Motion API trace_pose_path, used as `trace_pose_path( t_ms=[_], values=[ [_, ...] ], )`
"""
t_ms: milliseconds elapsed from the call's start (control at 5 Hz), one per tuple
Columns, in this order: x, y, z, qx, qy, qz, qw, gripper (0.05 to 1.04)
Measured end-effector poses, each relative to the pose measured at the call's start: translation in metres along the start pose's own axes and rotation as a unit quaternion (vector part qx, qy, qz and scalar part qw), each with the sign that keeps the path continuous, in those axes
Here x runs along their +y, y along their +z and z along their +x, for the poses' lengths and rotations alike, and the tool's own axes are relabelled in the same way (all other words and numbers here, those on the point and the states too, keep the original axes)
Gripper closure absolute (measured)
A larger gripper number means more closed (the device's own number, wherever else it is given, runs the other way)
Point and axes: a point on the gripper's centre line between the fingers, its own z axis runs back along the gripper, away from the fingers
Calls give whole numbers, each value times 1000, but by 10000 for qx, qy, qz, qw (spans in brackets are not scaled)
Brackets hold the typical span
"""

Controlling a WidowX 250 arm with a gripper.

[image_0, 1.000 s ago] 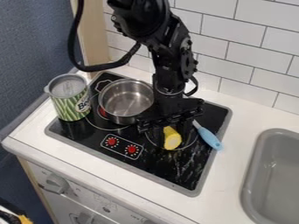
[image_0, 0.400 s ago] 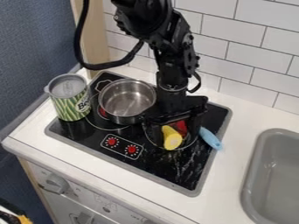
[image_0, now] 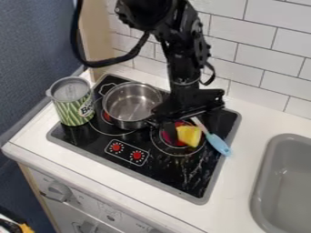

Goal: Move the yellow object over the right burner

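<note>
The black gripper hangs over the back part of the right burner, close to the yellow object. That yellow object lies on the right half of this burner, just below the gripper's body, its upper left edge partly covered by the gripper. Red of the burner's centre shows beside and behind it.
A steel pot stands on the left burner, just left of the gripper. Left of that is a green striped can. A utensil with a blue handle lies right of the yellow object. The grey sink is at the right.
The gripper has moved slightly right and up in the view. The yellow object has shifted a little right and up and turned, and more of the burner's red centre shows than at first.
</note>
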Motion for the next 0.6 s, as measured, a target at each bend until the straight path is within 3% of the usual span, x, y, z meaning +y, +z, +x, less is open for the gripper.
trace_pose_path(
  t_ms=[200,600],
  values=[
    [-11,16,-5,-133,-189,-260,9994,83],
    [-15,21,-9,-237,-313,-282,9988,83]
  ],
)
